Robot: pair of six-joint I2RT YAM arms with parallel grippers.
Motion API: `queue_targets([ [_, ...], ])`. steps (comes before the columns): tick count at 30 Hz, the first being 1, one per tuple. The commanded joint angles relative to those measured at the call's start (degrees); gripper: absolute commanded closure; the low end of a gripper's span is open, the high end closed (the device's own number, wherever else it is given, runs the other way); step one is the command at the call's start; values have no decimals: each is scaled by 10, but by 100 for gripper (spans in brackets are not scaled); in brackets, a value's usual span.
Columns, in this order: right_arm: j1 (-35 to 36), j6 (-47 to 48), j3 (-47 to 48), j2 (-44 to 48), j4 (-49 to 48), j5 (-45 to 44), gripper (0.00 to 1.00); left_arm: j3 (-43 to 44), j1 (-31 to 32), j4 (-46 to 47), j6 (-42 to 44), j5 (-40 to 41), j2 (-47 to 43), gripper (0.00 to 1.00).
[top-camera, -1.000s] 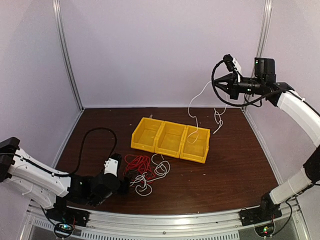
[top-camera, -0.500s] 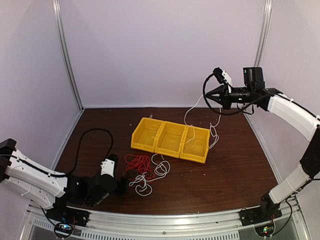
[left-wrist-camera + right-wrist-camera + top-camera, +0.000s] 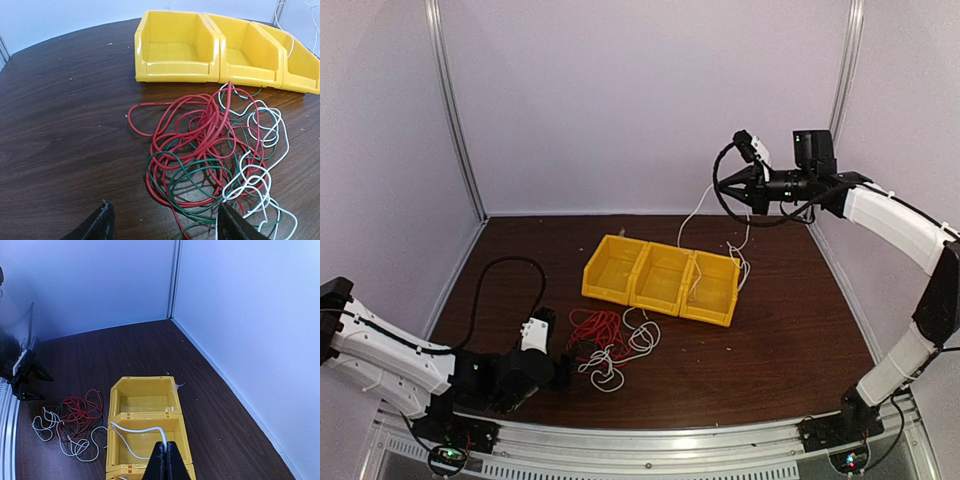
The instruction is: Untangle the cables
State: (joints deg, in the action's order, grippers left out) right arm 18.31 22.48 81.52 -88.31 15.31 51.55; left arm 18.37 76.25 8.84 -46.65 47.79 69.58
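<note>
A clump of red, green and white cables lies on the brown table in front of three yellow bins; it also shows in the left wrist view. My left gripper is open and low at the clump's near left edge, its fingers either side of red and green loops. My right gripper is shut on a white cable, held high above the bins. That white cable hangs down over the middle and right bins.
The yellow bins stand in a row mid-table; the left bin has no cable in it. Metal posts and pale walls enclose the table. A thick black arm cable loops on the left.
My right gripper has moved left and a little down with the white cable, which now hangs over the bins. My left arm has shifted slightly back and then stayed still.
</note>
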Motion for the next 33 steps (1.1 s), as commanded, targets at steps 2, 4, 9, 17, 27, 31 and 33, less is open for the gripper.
queue_targets([
  [2,15,-22,43,-8,-8,26,100,-3,3,18,-3,17,14,28],
  [4,23,-17,54,-10,0,22,100,-5,3,30,0,17,23,28],
  [9,34,-11,62,-23,8,8,100,1,3,45,2,11,47,28],
  [17,32,4,30,-38,5,-9,100,-1,3,47,5,6,45,28],
  [27,-1,25,-13,-45,-1,-11,100,1,3,58,5,6,61,28],
  [31,-1,29,-48,-60,-13,2,100,4,3,58,7,3,67,28],
  [33,1,27,-59,-72,-12,12,100,4,3,57,6,3,65,28],
])
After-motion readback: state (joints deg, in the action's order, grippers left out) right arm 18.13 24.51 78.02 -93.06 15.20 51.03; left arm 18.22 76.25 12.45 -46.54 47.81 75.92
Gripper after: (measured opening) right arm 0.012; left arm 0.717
